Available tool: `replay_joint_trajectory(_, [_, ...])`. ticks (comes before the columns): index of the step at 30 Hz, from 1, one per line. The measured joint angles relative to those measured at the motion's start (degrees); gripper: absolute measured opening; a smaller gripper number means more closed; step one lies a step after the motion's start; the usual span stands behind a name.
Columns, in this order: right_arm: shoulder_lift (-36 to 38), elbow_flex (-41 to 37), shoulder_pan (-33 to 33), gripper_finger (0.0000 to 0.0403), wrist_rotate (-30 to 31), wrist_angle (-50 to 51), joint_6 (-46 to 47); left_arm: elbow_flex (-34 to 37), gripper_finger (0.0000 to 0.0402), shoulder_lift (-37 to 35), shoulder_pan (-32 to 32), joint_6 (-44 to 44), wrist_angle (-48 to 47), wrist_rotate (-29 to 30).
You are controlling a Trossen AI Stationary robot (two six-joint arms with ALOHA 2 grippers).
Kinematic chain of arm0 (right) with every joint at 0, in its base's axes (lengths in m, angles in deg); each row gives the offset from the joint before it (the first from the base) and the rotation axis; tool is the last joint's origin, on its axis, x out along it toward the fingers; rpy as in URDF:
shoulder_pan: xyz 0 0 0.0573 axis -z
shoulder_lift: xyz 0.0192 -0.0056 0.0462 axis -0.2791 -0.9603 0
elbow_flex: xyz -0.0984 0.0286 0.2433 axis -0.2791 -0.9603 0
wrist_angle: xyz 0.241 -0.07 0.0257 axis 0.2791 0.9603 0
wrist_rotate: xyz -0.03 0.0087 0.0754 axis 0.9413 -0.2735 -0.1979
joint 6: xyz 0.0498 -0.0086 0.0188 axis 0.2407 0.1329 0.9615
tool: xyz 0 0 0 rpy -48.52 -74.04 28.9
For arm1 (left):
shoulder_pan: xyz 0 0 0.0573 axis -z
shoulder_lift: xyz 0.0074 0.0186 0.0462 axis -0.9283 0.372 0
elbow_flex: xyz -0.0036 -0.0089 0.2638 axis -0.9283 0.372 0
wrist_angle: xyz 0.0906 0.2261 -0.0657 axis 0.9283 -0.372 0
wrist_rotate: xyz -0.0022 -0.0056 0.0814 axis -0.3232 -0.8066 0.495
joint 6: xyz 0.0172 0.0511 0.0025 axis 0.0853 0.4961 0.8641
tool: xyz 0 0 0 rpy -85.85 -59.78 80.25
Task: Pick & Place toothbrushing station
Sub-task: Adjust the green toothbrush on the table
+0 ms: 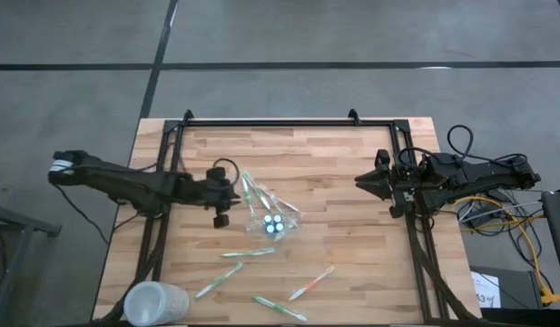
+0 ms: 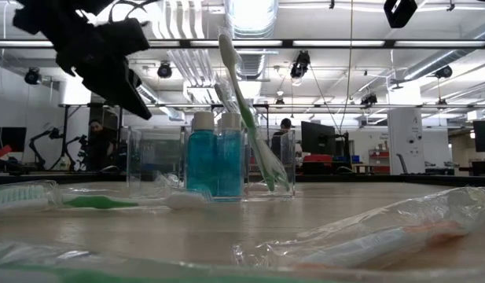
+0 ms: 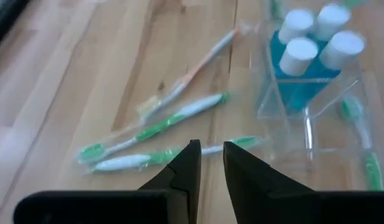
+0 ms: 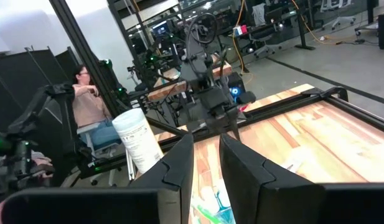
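Note:
The toothbrushing station (image 1: pixel 274 221) is a see-through holder standing on its base at mid-table. It holds blue tubes (image 3: pixel 307 62) with white caps and green toothbrushes (image 2: pixel 246 110) that lean out of it. Loose toothbrushes in clear wrappers lie flat on the wood near it (image 3: pixel 155 127) (image 1: pixel 311 283). My left gripper (image 1: pixel 221 220) hangs above the table just left of the station, tilted downward. Its fingers (image 3: pixel 207 149) stand a narrow gap apart with nothing between them. My right gripper (image 1: pixel 361 181) waits high at the right, level, its fingers (image 4: pixel 206 140) also slightly apart and empty.
A white labelled canister stands at the near left corner. More wrapped toothbrushes lie near the front edge (image 1: pixel 280 307) (image 1: pixel 216 282) (image 1: pixel 246 252). A black frame (image 1: pixel 289 121) borders the far and side edges. Bare wood lies between the station and my right gripper.

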Motion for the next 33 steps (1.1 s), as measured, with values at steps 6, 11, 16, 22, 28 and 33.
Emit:
replay_joint_trajectory(6, [-0.02, 0.0, 0.01, 0.0082, -0.01, 0.0, 0.0, 6.36, 0.0074, -7.04, -0.02, -1.7, 2.42, 1.08])
replay_joint_trajectory(11, [-0.02, 0.0, 0.0, 0.0078, -0.01, 0.0, 0.0, 9.45, 0.0074, -9.08, -0.04, -3.12, 2.4, 1.07])
replay_joint_trajectory(16, [-0.02, 0.0, -0.01, 0.007, 0.01, 0.0, 0.0, 10.71, 0.0074, -9.07, -0.04, -3.07, 2.02, 1.07])
replay_joint_trajectory(22, [-0.01, 0.0, -0.01, 0.0071, -0.01, 0.0, 0.0, 11.29, 0.0074, -9.05, -0.04, -3.98, 6.34, 0.95])
replay_joint_trajectory(28, [-0.01, 0.0, -0.01, 0.0079, -0.01, 0.0, 0.0, 11.29, 0.0074, -9.05, -0.04, -1.49, 16.09, -0.39])
replay_joint_trajectory(33, [-0.02, 0.0, 0.01, 0.0081, -0.01, 0.0, 0.0, 11.53, 0.0074, -9.05, -0.11, 1.93, 18.23, 1.93])
